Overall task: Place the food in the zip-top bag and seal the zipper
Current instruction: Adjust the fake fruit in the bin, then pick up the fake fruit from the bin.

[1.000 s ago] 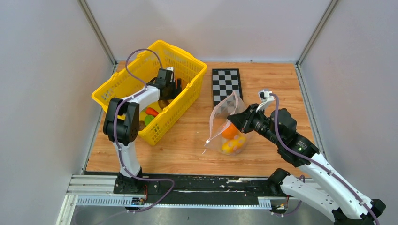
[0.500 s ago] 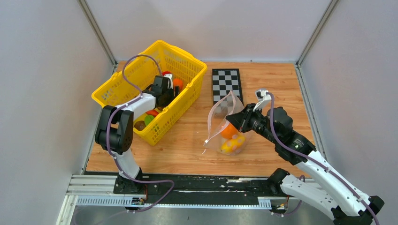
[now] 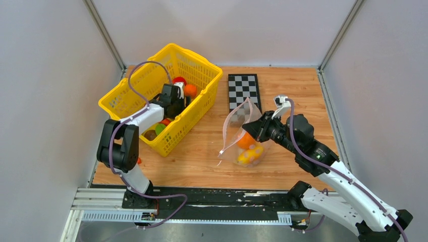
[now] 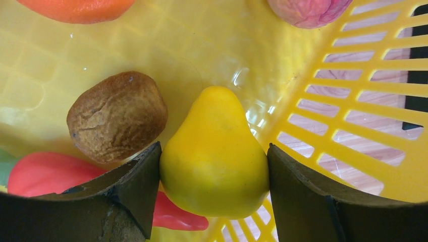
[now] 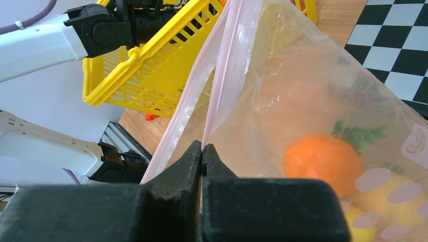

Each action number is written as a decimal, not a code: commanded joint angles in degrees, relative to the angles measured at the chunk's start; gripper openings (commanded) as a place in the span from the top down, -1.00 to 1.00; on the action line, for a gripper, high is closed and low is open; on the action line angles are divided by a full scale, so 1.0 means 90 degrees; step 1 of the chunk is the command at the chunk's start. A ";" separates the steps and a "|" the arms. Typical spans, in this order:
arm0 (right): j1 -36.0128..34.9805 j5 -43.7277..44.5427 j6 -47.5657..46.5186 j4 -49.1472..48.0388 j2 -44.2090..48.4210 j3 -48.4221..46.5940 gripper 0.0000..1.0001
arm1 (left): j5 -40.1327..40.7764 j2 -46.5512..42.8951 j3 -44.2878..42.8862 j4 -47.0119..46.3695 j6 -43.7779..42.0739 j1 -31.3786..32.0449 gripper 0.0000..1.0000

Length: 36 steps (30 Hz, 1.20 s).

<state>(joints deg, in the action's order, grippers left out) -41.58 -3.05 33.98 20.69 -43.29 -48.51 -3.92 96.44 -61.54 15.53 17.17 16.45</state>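
Observation:
The zip-top bag (image 3: 241, 135) stands upright in the middle of the table, its mouth open toward the left. My right gripper (image 3: 251, 126) (image 5: 202, 146) is shut on one side of the pink zipper (image 5: 222, 75). Inside the bag lie an orange piece of food (image 5: 318, 159) and yellow pieces (image 3: 250, 156). My left gripper (image 3: 170, 98) (image 4: 214, 147) reaches down into the yellow basket (image 3: 136, 74). Its fingers press both sides of a yellow pear (image 4: 214, 166).
Around the pear in the basket lie a brown wrinkled piece (image 4: 117, 116), a red one (image 4: 45, 174), an orange one (image 4: 75, 7) and a pinkish one (image 4: 308, 7). The basket wall (image 4: 353, 126) is close on the right. A checkerboard (image 3: 244, 91) lies behind the bag.
My left arm has swung lower and leftward, dropping its gripper deeper into the basket. The right gripper has barely moved, still holding the bag's rim.

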 commanded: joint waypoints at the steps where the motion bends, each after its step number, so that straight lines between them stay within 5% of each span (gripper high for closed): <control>1: -0.0021 0.0001 0.0039 -0.0117 0.0132 -0.0181 1.00 | -0.0152 -0.0391 0.0065 -0.0007 -0.0181 -0.0011 0.04; 9: -0.0018 0.0036 0.0039 -0.0101 0.0200 -0.0135 1.00 | -0.0382 -0.0171 -0.0091 0.0347 -0.0399 -0.0011 -0.71; 15: -0.0022 0.0053 0.0008 -0.0075 0.0229 -0.0136 1.00 | -0.0306 0.0046 -0.0182 0.0606 -0.0540 -0.0011 -0.85; 23: -0.0020 0.0032 0.0016 -0.0103 0.0167 -0.0136 1.00 | -0.0278 0.0096 -0.0245 0.0903 -0.0780 0.0027 -0.84; 29: -0.0020 0.0036 0.0013 -0.0103 0.0171 -0.0122 1.00 | -0.0204 -0.0156 -0.0235 0.0865 -0.0669 0.0038 -0.25; 36: -0.0026 0.0079 0.0021 -0.0053 0.0228 -0.0133 1.00 | 0.0195 -0.1425 -0.0498 0.1005 -0.0560 0.0037 -0.12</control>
<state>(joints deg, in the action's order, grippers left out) -41.58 -3.01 33.98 20.69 -41.95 -48.51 -4.38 93.19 -62.28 23.55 11.64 16.47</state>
